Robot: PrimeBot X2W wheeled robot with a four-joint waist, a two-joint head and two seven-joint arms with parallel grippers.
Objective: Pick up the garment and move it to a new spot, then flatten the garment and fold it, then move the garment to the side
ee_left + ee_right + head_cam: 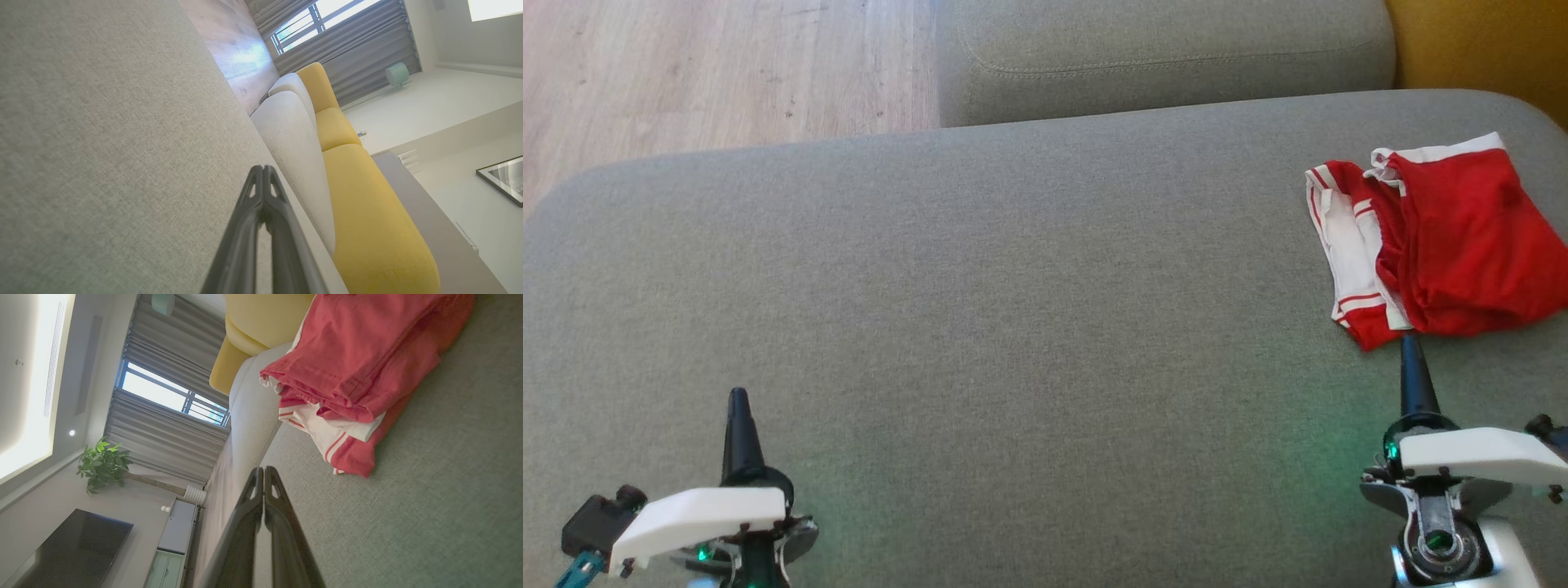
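A red garment (1445, 245) with white stripes lies folded in a loose bundle at the right side of the grey cushion (1013, 286). In the right wrist view the garment (359, 375) lies just ahead of my fingertips. My right gripper (1410, 343) is shut and empty, its tip just short of the garment's near edge, apart from it. Far from the garment, at the lower left over bare cushion, my left gripper (738, 398) is also shut with nothing in it. The left wrist view shows the left gripper (262, 168) with its fingers pressed together.
A second grey cushion (1160, 57) sits behind the first, with a yellow sofa part (1478, 45) at the far right. Wooden floor (711, 73) lies beyond the cushion's far left edge. The cushion's rounded edge runs close past the garment on the right.
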